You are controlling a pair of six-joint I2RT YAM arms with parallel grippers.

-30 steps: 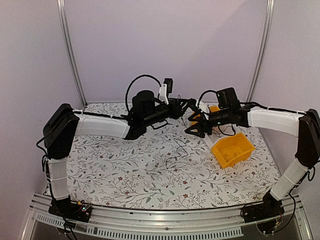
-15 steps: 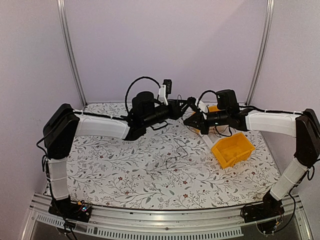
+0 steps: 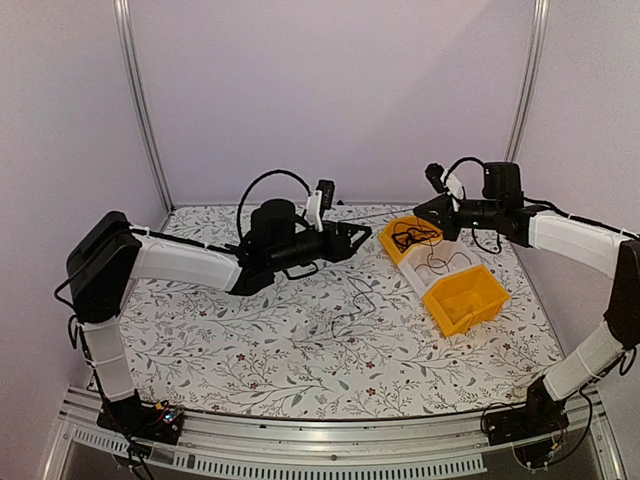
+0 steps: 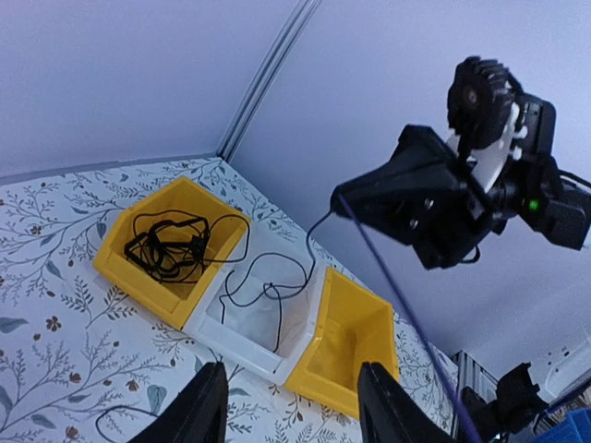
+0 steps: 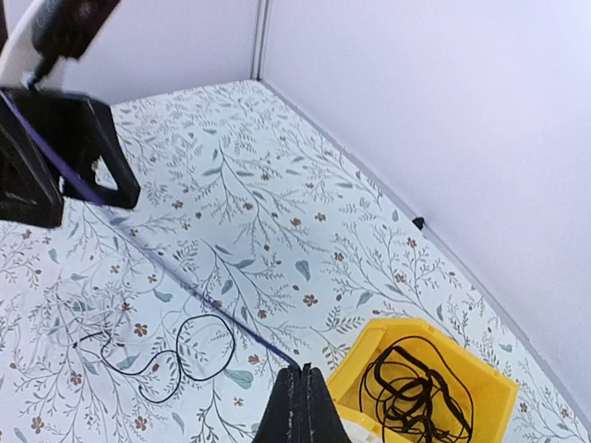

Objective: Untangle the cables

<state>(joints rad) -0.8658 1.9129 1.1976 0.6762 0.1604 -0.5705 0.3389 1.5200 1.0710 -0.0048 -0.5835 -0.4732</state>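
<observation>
A thin dark blue cable (image 5: 185,286) runs taut from my right gripper (image 5: 303,374), which is shut on it partway along, across to the left gripper (image 5: 55,157). In the left wrist view this cable (image 4: 406,314) passes just outside the right-hand finger (image 4: 383,406). My left gripper (image 4: 294,392) is open, with nothing between its fingers. From above, the left gripper (image 3: 368,232) hangs over the table's back middle, and the right gripper (image 3: 420,208) is above the back yellow bin. A loose black cable (image 3: 350,305) lies looped on the table.
Three bins stand in a row at the back right. The back yellow bin (image 3: 392,240) holds a bundle of black cables (image 3: 410,237). The white bin (image 3: 415,283) holds one black cable. The near yellow bin (image 3: 465,300) shows nothing inside.
The right gripper has shut on the cable and drawn back to the right, pulling it taut. The left gripper has opened and moved slightly left.
</observation>
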